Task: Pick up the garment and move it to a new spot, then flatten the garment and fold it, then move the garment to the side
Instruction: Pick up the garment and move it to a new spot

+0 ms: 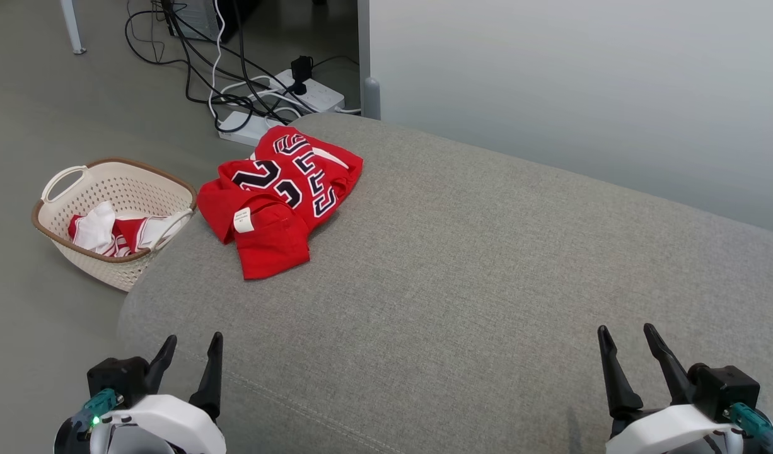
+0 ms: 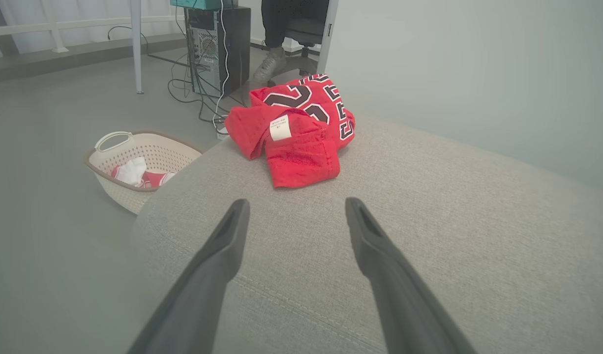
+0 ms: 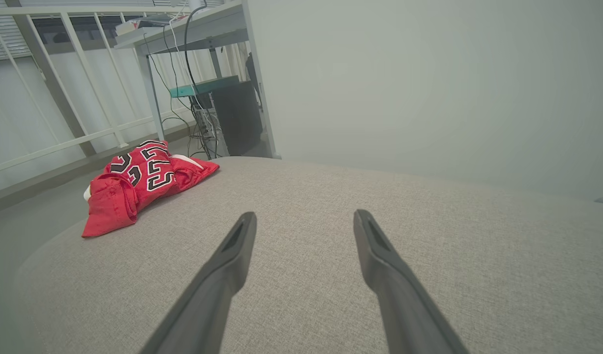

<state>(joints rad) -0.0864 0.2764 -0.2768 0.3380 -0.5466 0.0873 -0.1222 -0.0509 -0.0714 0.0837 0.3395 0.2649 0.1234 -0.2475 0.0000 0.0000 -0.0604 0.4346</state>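
Finds the red garment (image 1: 279, 202) bunched in a heap at the far left part of the grey cushion (image 1: 456, 284), right at its edge and just beside the pale basket (image 1: 96, 265) down on the floor. Sees both grippers low at the near edge, well apart from the cloth: the left gripper (image 1: 194, 340) with fingers spread and nothing between them, the right gripper (image 1: 626, 329) likewise spread and empty. From the left wrist, puts the garment (image 2: 296, 132) almost dead ahead of the left gripper (image 2: 296, 204), centred above the gap between the two fingers, with bare cushion between. From the right wrist, puts the garment (image 3: 144, 187) far off to the left of the right gripper (image 3: 305, 215), out of line with the fingers. Reads the heap's long axis as running away from the robot and leaning slightly right, with the plain flap and its white label nearest and the printed numbers at the far end. Judges the left arm clearly nearer: probably a straight reach forward to the labelled flap. Suggests care near the edge, where a loose pull could drag cloth off the cushion.
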